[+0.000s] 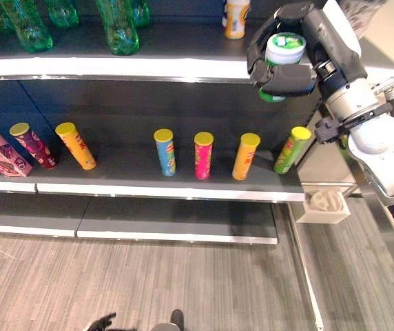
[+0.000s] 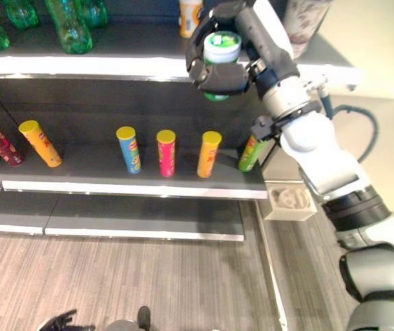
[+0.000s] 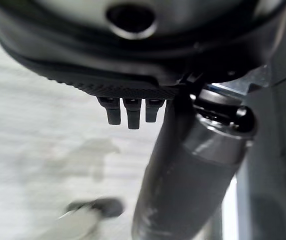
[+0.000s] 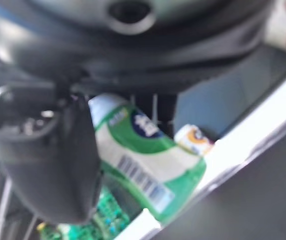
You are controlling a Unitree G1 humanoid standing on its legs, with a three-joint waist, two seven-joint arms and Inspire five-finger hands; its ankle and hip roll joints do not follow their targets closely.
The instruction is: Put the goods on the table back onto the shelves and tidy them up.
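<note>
My right hand [image 1: 288,78] is raised to the front edge of the upper shelf [image 1: 114,67] and is shut on a green and white canister [image 1: 284,48] with a white lid. The canister [image 4: 143,160] stands upright in the grip, thumb across its front, fingers round the back, and hangs just before the shelf lip, right of an orange and white bottle [image 1: 236,18]. My left hand [image 1: 100,321] hangs low over the floor, its fingers [image 3: 128,112] relaxed and holding nothing.
Green bottles [image 1: 118,27] stand on the upper shelf at left. The middle shelf [image 1: 149,187] carries several tilted chip cans [image 1: 203,155] and pink boxes [image 1: 1,153]. A white holder [image 1: 324,203] sits at the shelf's right end. Grey floor lies below.
</note>
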